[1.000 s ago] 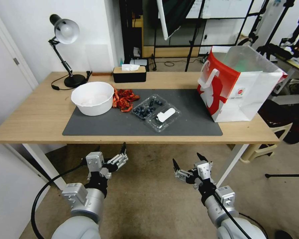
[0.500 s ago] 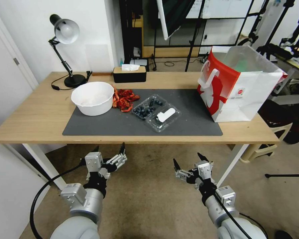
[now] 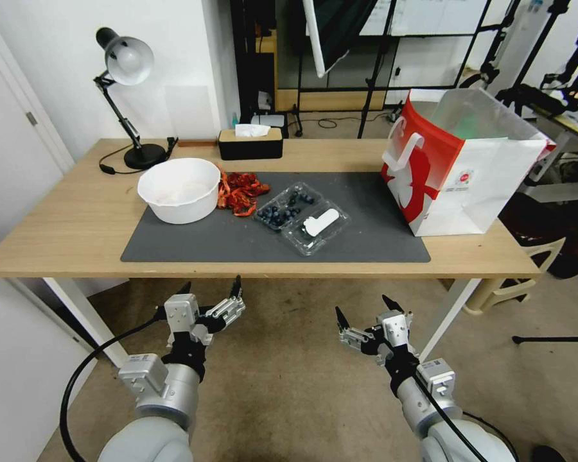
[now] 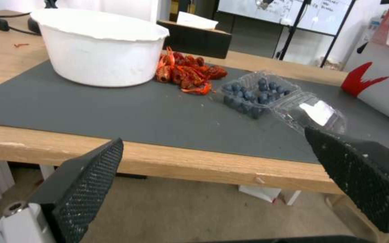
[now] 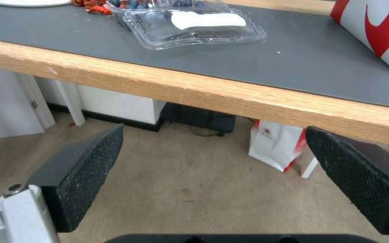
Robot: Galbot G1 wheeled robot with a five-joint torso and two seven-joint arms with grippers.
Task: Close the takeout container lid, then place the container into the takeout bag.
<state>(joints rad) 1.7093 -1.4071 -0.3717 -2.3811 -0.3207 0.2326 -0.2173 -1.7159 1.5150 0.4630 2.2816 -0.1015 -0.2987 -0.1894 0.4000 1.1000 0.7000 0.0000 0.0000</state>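
Now | clear ribbed takeout container (image 3: 301, 217) lies open | left tool (image 3: 213, 292), right tool (image 3: 361, 308): textured fingers apart

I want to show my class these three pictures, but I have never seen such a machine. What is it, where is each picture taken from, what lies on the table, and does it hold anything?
It is a wheeled robot with two arms. One picture looks down from its head; the other two come from cameras on its wrists. The left tool and right tool hang open and hold nothing, below the table's front edge. On the dark grey mat lie a small clear plastic clamshell container of blueberries, its labelled lid lying open, a round white bowl and some red crayfish. To the right stands a red and white paper bag.
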